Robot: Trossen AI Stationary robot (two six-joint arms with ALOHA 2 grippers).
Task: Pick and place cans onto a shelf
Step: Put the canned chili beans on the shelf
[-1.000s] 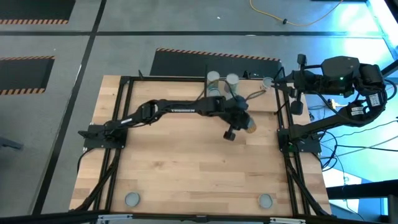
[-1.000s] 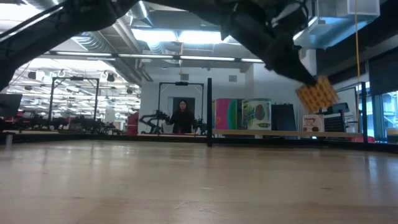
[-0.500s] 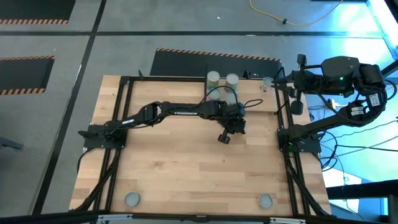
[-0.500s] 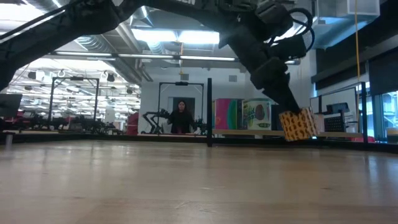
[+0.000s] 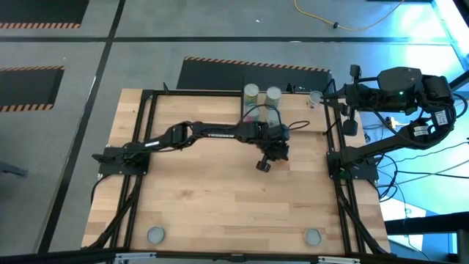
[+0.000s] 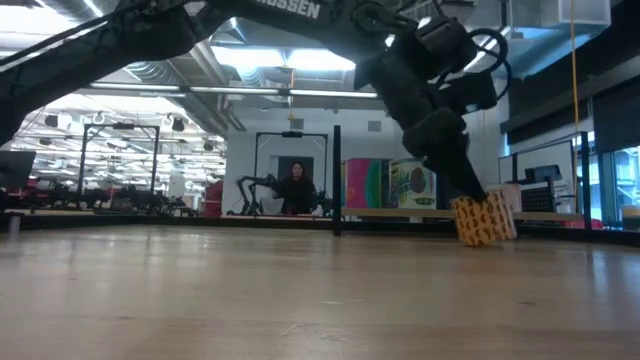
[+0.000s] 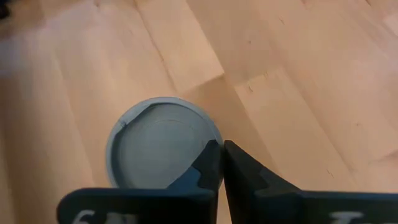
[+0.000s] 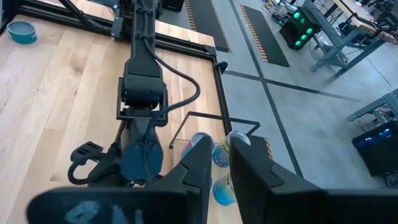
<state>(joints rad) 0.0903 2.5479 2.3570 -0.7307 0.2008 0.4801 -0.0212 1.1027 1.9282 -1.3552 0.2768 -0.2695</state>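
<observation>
Left arm (image 5: 220, 132) hides the orange can (image 6: 480, 220) from above; wrist view crops its grey lid (image 7: 161, 149)

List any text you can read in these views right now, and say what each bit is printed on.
"OSSEN", the end of a cut-off brand name, in white on the left arm in the low view.
White lettering on the same arm from above: "TROSSEN".
Labels on the orange can and the shelf cans: print too blurred to read.
</observation>
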